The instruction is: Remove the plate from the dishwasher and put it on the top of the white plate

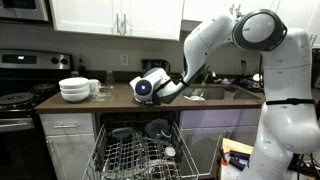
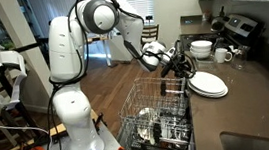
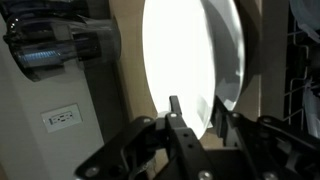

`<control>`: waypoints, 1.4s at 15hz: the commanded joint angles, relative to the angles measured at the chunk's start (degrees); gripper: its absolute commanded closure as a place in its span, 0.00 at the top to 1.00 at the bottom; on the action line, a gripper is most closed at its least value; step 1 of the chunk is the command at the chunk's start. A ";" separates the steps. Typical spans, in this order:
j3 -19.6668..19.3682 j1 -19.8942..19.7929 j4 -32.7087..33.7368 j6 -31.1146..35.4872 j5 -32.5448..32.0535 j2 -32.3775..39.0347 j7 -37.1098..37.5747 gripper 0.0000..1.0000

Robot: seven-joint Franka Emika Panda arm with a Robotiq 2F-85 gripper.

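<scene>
Release step: robot gripper (image 3: 197, 118) over a plate (image 3: 185, 60) on the kitchen surface (image 2: 254, 108).
The plate seems to lie on the white plate (image 2: 210, 91), right beside the open dishwasher (image 1: 140, 152). The jaws look slightly spread at its rim, though glare blurs this. Next: lift clear without dragging it. No writing is readable.

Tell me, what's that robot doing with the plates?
The robot arm has its end effector at the counter, right beside white plates stacked there. In the wrist view a plate fills the picture just past its fingers. The dishwasher stands open, rack out. Whether it grips a plate, I cannot tell.
</scene>
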 commanded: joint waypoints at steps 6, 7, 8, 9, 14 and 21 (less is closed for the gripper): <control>1.48 -0.53 0.66 2.64 2.74 -0.10 -3.29 0.44; 1.77 -0.35 0.45 2.19 3.50 -0.33 -3.84 0.41; 2.04 -0.25 0.27 2.04 4.23 -0.55 -4.17 0.39; 2.30 -0.07 0.06 1.72 5.27 -0.81 -4.66 0.39; 2.79 0.55 -0.28 -0.10 9.44 -1.30 -7.14 0.40; 2.85 1.05 -0.31 -0.92 9.13 -1.54 -7.74 0.57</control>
